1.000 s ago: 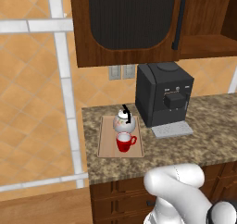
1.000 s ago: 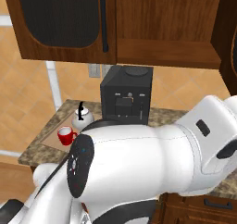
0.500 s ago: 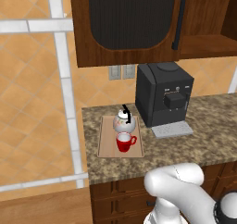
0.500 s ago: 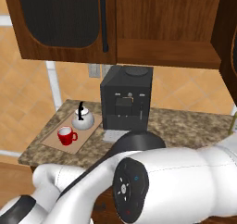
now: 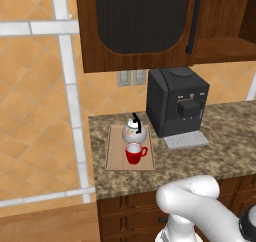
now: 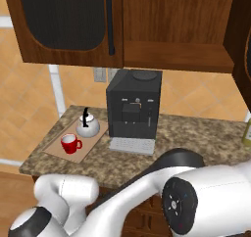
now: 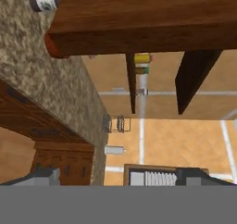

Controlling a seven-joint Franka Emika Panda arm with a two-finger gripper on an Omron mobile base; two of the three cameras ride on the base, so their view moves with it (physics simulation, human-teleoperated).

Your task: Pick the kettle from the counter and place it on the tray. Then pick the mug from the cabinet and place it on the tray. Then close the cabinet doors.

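The kettle sits on the far end of the tray, and the mug sits on the tray too, just in front of the kettle, with its handle toward the right; the 2 look very close, maybe touching; the tray has bare wood on its left side and a thin strip at its near end; the tray lies near the left end of the counter, and its near edge stops a little short of the counter's front edge.

To the right of the tray stands a big black coffee machine with a grey drip grate in front of it; the kettle is just beside the machine; right of the grate the counter is bare stone.

Above, the left cabinet door is closed flat, with its black bar handle at its right edge; in the right base view the right cabinet door stands swung out, so the cabinet is open on that side.

In the hand view the gripper is open wide, with its 2 finger tips far apart and nothing between them; it looks along the counter edge and under a brown wooden board.
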